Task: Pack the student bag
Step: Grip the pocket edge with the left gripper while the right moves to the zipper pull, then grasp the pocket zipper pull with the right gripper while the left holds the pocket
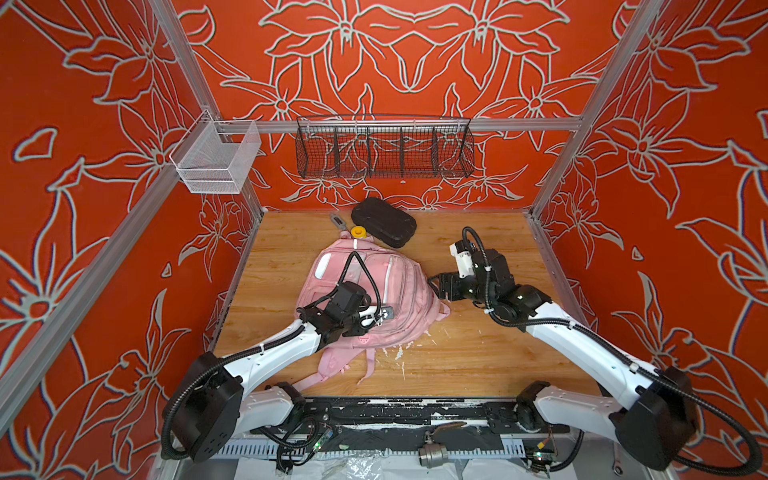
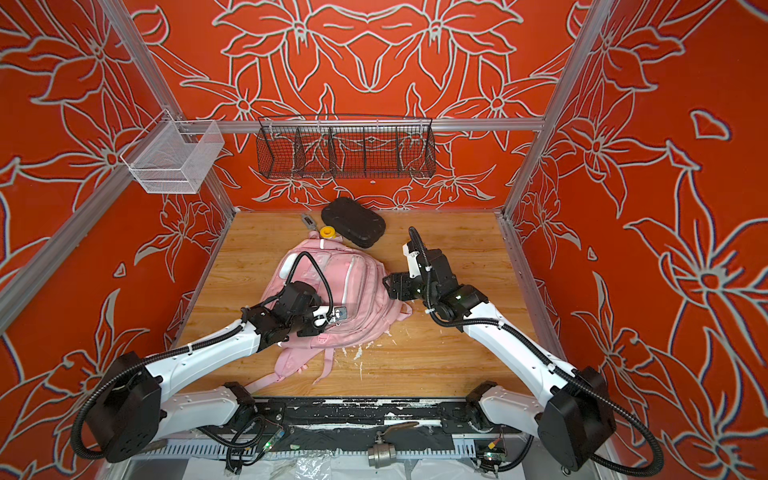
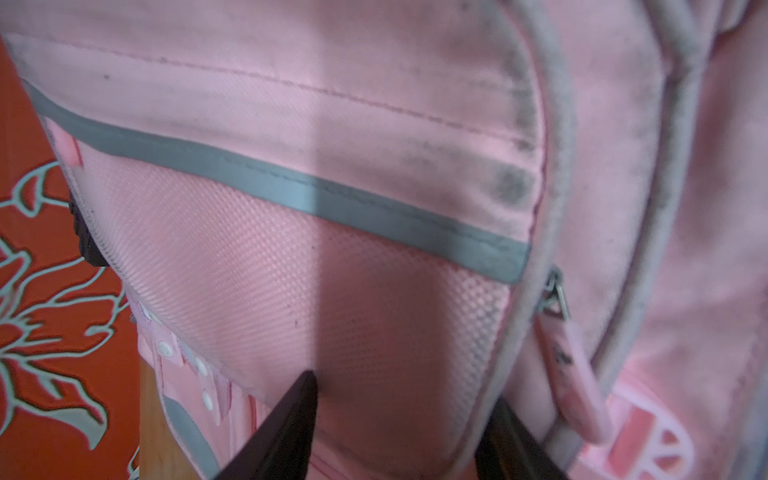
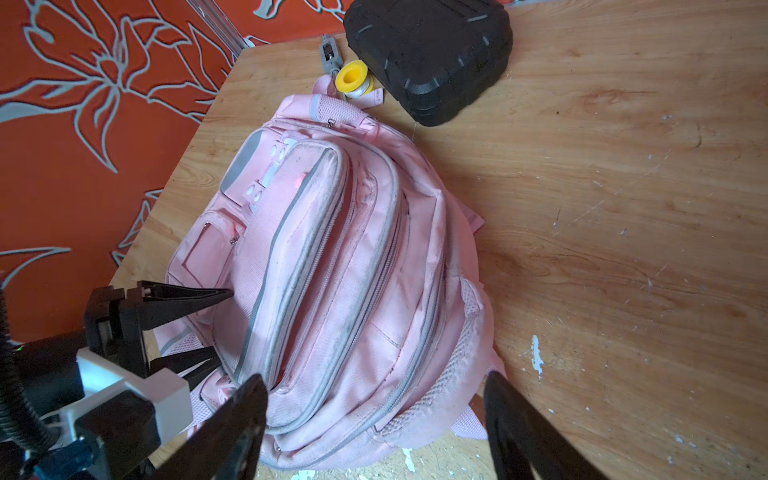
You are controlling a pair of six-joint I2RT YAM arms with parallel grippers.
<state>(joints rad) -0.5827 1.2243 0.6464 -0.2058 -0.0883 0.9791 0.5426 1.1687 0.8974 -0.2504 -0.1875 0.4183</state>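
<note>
Packing is judged unbegun: case [image 1: 384,222] and roll [image 1: 356,231] (yellow) are left beside the bag [image 4: 353,249]; left gripper [image 4: 222,328] is held half-open, right gripper [image 4: 376,382] wide, both empty.

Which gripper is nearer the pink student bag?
Left. The left gripper rests on the student bag, at a front pocket; the right gripper hovers open off its right edge, not touching.

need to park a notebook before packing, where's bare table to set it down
Widest bare wooden table lies right of the pink fabric backpack, beyond the right arm. Another patch lies along the near edge. Crowded: far edge, where black hard plastic case, yellow spool and grey tool cluster.
</note>
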